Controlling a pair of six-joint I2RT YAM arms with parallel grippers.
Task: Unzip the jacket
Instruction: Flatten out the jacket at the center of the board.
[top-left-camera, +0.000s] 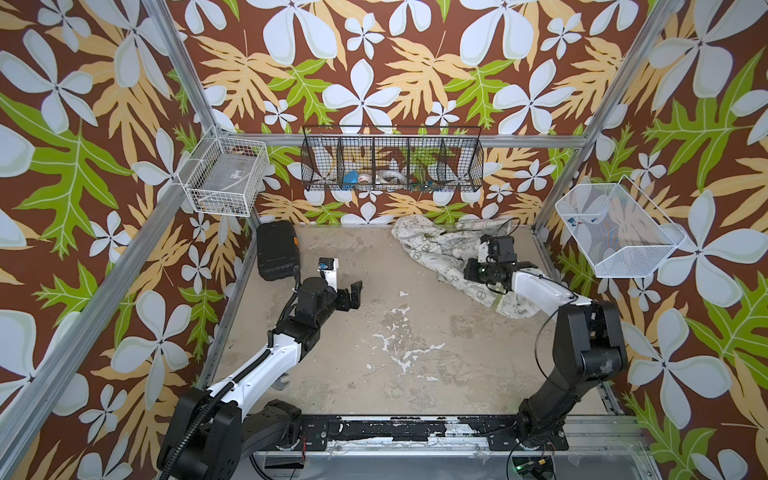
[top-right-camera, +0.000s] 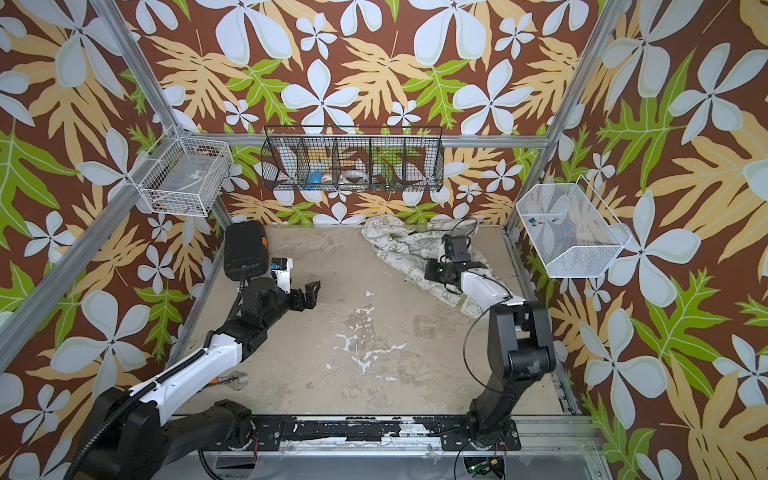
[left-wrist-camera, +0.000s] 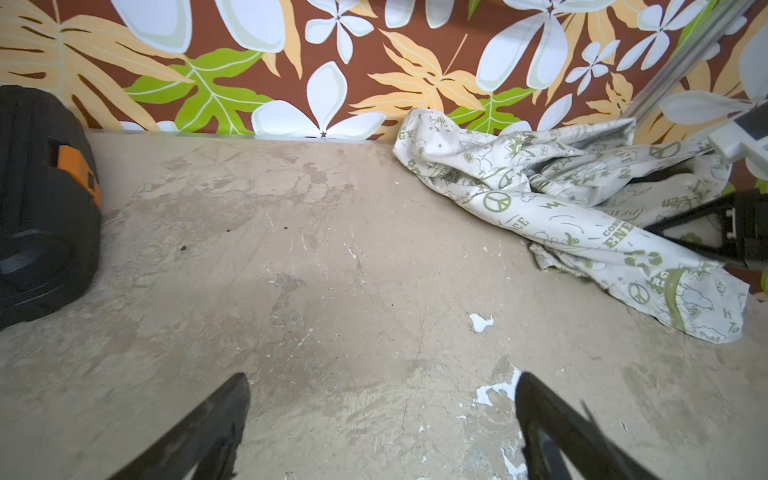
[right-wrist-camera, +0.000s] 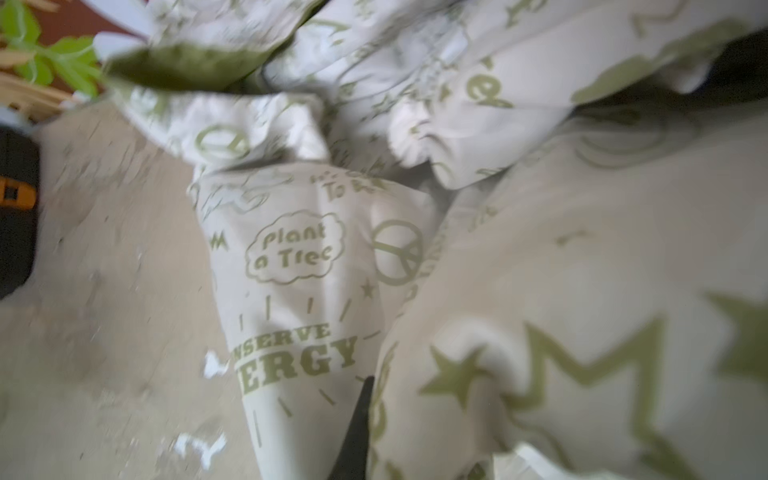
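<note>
The cream jacket (top-left-camera: 432, 249) with green peace signs and slogans lies crumpled at the table's back right, seen in both top views (top-right-camera: 395, 249) and in the left wrist view (left-wrist-camera: 540, 199). My right gripper (top-left-camera: 468, 272) reaches into it from the right, shut on a fold of its cloth. In the right wrist view only one black finger (right-wrist-camera: 357, 432) shows, and bunched jacket cloth (right-wrist-camera: 299, 257) hides the other. Olive lining (right-wrist-camera: 187, 70) shows at a far fold; I cannot make out the zipper. My left gripper (top-left-camera: 355, 293) hovers open over bare table, well left of the jacket, with nothing between its fingers (left-wrist-camera: 224, 419).
A black case (top-left-camera: 277, 251) with an orange latch stands at the back left corner. Wire baskets hang on the walls: white at the left (top-left-camera: 224, 178), black at the back (top-left-camera: 392, 164), white at the right (top-left-camera: 615, 232). A wrench (top-right-camera: 232, 380) lies under the left arm.
</note>
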